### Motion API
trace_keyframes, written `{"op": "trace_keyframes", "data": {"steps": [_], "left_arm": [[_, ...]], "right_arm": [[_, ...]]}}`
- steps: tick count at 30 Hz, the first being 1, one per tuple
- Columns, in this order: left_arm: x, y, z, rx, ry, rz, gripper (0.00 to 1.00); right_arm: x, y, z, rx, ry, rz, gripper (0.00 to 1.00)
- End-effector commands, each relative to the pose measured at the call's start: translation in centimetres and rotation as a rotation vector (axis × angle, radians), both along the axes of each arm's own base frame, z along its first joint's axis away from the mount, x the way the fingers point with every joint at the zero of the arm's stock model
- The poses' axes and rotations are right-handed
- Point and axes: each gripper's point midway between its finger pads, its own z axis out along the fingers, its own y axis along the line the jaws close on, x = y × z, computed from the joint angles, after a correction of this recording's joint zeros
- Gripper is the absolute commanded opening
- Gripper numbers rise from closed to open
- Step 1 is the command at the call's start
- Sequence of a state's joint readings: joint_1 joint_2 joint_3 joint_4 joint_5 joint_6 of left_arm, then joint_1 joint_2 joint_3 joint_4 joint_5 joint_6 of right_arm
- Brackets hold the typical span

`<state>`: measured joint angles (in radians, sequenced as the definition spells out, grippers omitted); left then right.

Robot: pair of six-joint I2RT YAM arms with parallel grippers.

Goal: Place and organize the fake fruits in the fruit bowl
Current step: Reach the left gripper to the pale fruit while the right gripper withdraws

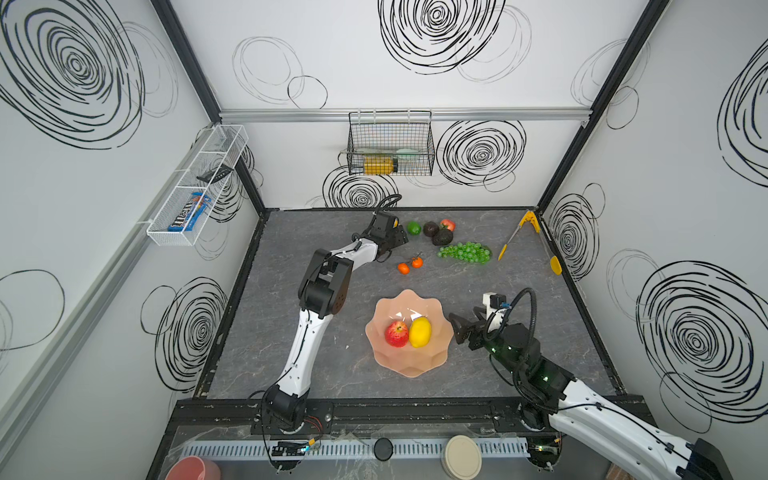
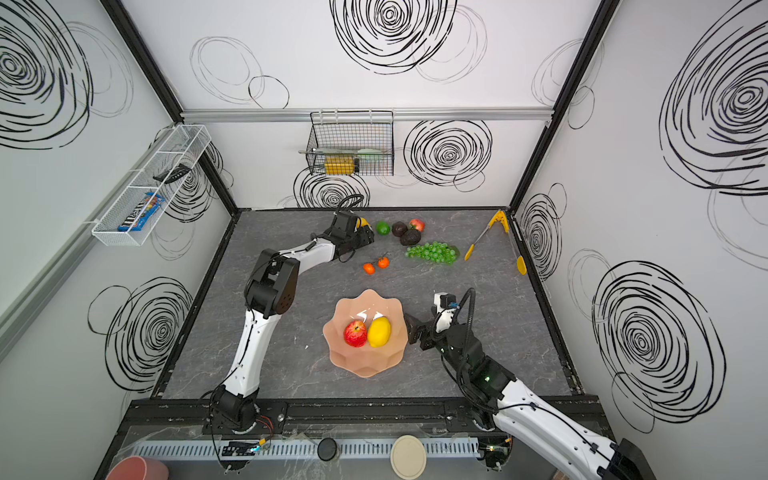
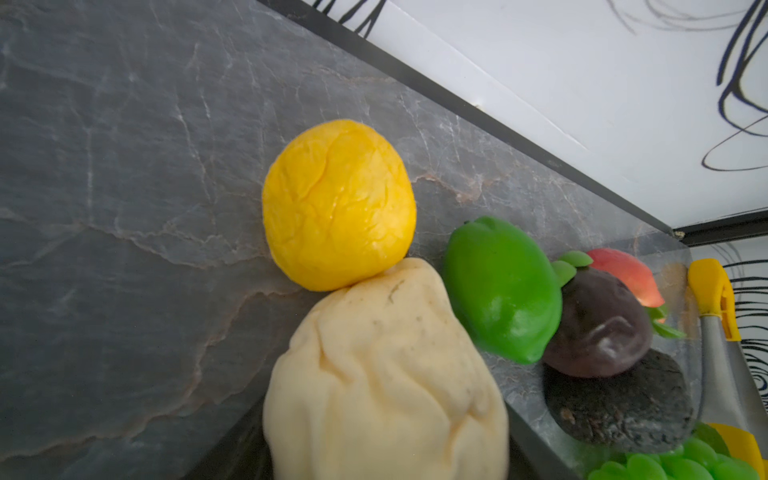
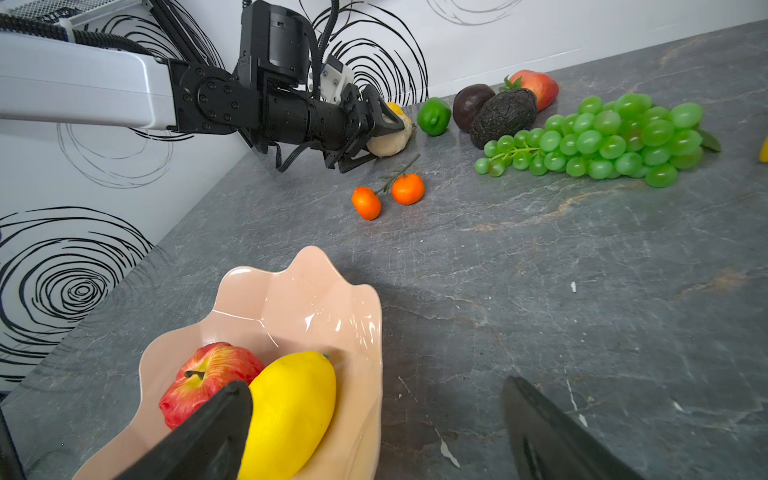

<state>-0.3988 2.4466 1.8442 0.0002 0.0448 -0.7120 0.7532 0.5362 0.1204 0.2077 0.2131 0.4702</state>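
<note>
Reaching to the far end of the table, left gripper (image 4: 384, 133) has its jaws on either side of the pale pear (image 4: 390, 141); pads look close to or on it, can't tell if the grip is firm yet. Pear (image 3: 382, 374) fills the lower middle of the left wrist view, touching a wrinkled yellow lemon (image 3: 338, 203) just past it. Green lime (image 3: 500, 289) sits just beside the pear, then a dark purple round fruit (image 3: 598, 324), an avocado (image 3: 619, 407) and a red peach-like fruit (image 3: 627, 276) further along the same row, away from the gripper. Grape bunch (image 1: 465, 252) lies beyond those, near the yellow-tipped tongs (image 1: 521, 232). Two small oranges (image 1: 410, 265) on one stem lie on the table between the left gripper and the fruit bowl (image 1: 409, 365).

Right gripper (image 4: 374, 432) is spread wide, holding nothing, hovering at the bowl's rim; one finger overlaps the bowl edge in the right wrist view, the other is over bare table. Bowl sits mid-table, well apart from the left gripper, and holds a red apple (image 1: 396, 333) and a second lemon (image 1: 420, 331) side by side, touching.
</note>
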Motion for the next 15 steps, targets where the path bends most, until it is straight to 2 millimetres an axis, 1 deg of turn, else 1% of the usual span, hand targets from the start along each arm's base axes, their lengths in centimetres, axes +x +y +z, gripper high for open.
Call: {"op": "trace_keyframes", "data": {"steps": [1, 4, 8, 11, 15], "left_arm": [[0.8, 0.5, 0.1, -0.014, -0.008, 0.021, 0.69], [0.7, 0.4, 0.7, -0.015, -0.016, 0.016, 0.66], [-0.1, 0.7, 2.1, -0.007, -0.037, 0.020, 0.64], [-1.1, 1.1, 3.4, -0.002, -0.063, 0.021, 0.63], [-3.0, 1.2, 5.9, -0.025, -0.104, 0.003, 0.63]], "right_arm": [[0.3, -0.1, 0.4, 0.016, -0.016, -0.011, 0.97], [0.3, 0.0, 0.2, 0.012, -0.013, -0.011, 0.97], [0.4, 0.0, 0.1, 0.006, -0.007, -0.015, 0.97], [0.4, 0.0, 0.0, 0.005, -0.006, -0.015, 0.97], [0.5, 0.0, -0.1, 0.003, -0.004, -0.017, 0.97]]}}
